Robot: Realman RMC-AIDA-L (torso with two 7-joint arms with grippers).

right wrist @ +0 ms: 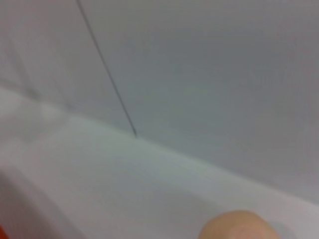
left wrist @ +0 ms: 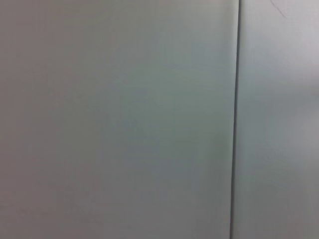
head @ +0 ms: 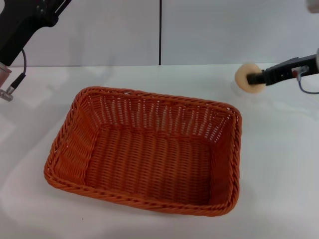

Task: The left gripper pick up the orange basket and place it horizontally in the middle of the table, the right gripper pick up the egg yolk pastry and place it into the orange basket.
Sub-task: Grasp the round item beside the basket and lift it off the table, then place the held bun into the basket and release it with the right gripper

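Note:
The orange basket (head: 144, 149) lies lengthwise on the white table (head: 279, 164), in the middle of the head view, open side up and with nothing in it. To its far right, my right gripper (head: 255, 78) is closing on the egg yolk pastry (head: 244, 77), a pale round ball held just above the tabletop beyond the basket's far right corner. The pastry's top (right wrist: 239, 226) also shows in the right wrist view. My left arm (head: 22, 25) is raised at the far left, well away from the basket.
A grey panelled wall (head: 224, 30) with a dark vertical seam (head: 160, 32) stands behind the table. The left wrist view shows only that wall (left wrist: 124, 119). White tabletop surrounds the basket on all sides.

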